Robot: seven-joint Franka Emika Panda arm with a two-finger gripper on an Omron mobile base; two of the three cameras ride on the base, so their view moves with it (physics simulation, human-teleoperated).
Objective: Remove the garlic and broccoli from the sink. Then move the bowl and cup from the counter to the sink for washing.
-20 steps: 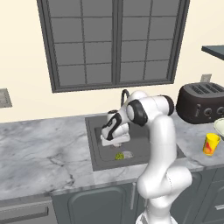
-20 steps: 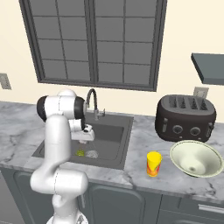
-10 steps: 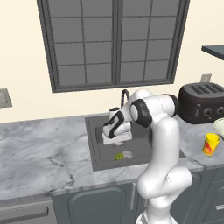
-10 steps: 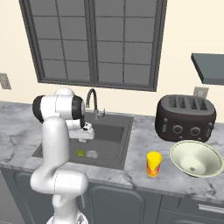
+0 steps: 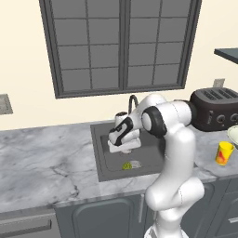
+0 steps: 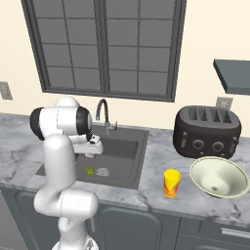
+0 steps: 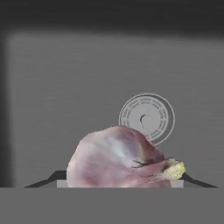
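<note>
My gripper (image 7: 124, 183) is shut on the garlic (image 7: 117, 158), a pinkish-white bulb with a yellowish tip that bulges between the two dark finger tips. In the base views the gripper (image 5: 120, 148) (image 6: 93, 152) hangs low over the dark sink (image 5: 104, 163) (image 6: 124, 149). The small yellow-green broccoli (image 5: 126, 165) (image 6: 90, 171) lies on the basin floor beside the round drain disc (image 7: 146, 117). On the marble counter (image 6: 161, 161) to the right stand the yellow cup (image 5: 224, 153) (image 6: 171, 182) and the wide pale bowl (image 6: 217, 177).
A dark toaster (image 5: 216, 108) (image 6: 207, 132) stands at the back of the counter, right of the sink. The curved tap (image 6: 102, 110) rises behind the basin, close to the arm. Marble worktop (image 5: 42, 162) stretches left of the sink.
The arm's upper joints have swung slightly left and the hand has risen a little with the garlic still in it. Broccoli, cup and bowl have stayed put.
</note>
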